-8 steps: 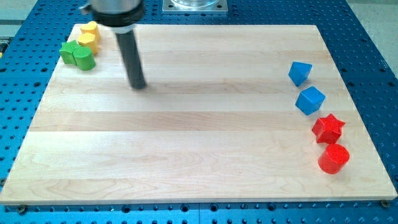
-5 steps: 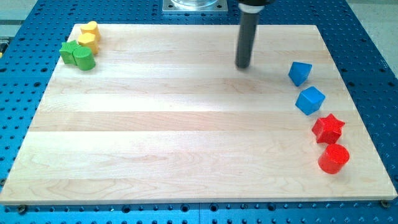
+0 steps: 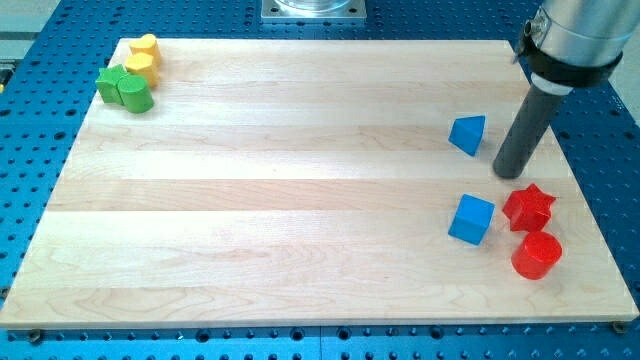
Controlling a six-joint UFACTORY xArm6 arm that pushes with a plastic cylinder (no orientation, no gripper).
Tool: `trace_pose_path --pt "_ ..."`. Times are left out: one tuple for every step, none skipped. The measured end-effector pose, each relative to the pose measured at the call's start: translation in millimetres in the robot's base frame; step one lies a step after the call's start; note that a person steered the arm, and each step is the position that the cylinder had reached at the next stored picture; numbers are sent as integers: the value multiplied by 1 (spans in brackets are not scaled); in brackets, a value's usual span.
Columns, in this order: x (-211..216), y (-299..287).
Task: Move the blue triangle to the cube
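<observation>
The blue triangle (image 3: 468, 134) lies on the wooden board (image 3: 300, 200) at the view's right. The blue cube (image 3: 471, 219) lies below it, with a gap between them. My tip (image 3: 507, 174) stands just to the right of the triangle and above and to the right of the cube, touching neither as far as I can see. The rod rises toward the view's top right corner.
A red star (image 3: 528, 207) and a red cylinder (image 3: 536, 255) lie right of the cube near the board's right edge. Two yellow blocks (image 3: 143, 57) and two green blocks (image 3: 124, 88) cluster at the top left corner.
My tip has swept from the board's top middle to the right side. The blue triangle has shifted left and down. The blue cube has moved down and left, beside the red star.
</observation>
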State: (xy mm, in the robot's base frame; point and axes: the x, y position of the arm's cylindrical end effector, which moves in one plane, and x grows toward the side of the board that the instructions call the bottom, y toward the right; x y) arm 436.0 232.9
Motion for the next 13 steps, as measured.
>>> trace_pose_path --pt "-58 12" --pt "-55 -38" --pt "15 -79" --pt "2 -89" --pt "58 -113" --pt "68 -61" --pt "66 -69" --pt "47 -86" --pt "87 -117" --pt "118 -132" --pt "137 -176" --pt "170 -152" --pt "134 -110"
